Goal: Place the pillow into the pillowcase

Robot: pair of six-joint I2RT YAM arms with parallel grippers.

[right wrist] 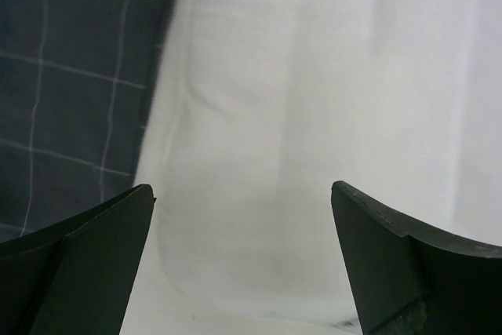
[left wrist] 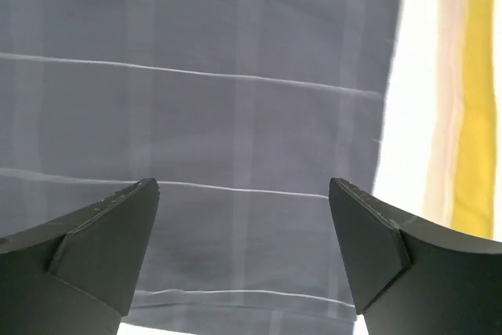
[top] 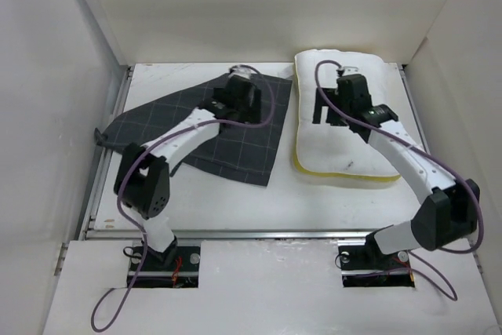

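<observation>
Charcoal-grey fabric with a thin light grid check, the pillowcase (top: 249, 151), is being seen lying flat on the left half of the white table (top: 235, 202), its far right corner reaching towards the pillow (top: 345, 151), with a narrow strip of bare table being left between the two. The white, puffy pillow is being shown lying flat on the right half of the table, wholly outside the pillowcase, with its yellow band (top: 345, 180) running along the near edge. The left gripper (left wrist: 243, 194) is being held above the far part of the pillowcase, near its right edge; its dark fingers are being kept wide apart and nothing is being gripped between them, only the checked cloth being seen in the gap. The right gripper (right wrist: 243, 194) is being held over the left part of the pillow, beside the pillowcase's edge; its fingers too are being kept spread wide, with nothing being grasped and white pillow fabric being seen between them. Neither gripper's fingertips are touching the fabric below.
</observation>
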